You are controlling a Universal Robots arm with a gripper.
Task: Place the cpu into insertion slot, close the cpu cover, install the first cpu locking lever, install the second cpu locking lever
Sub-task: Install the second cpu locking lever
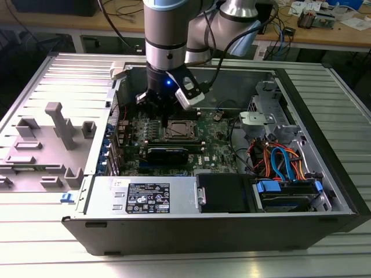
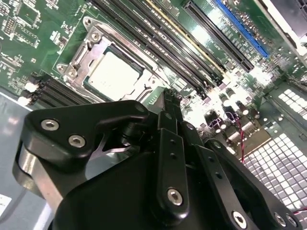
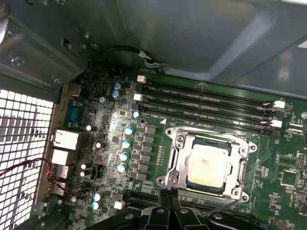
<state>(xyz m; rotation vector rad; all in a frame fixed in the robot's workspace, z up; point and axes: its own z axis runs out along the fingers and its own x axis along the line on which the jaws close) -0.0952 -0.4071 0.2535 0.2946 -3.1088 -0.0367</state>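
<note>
Exterior view high, oblique; both wrist views close over cpu (image 3: 207,165) socket.

Ribbed silvery metal surface (image 1: 52,243) carries an open black computer case (image 1: 232,231) lying on its side. At the exterior view's left, grey plastic fixture blocks (image 1: 58,124) stand on a flat grey panel (image 1: 35,145), just beside the case.
</note>
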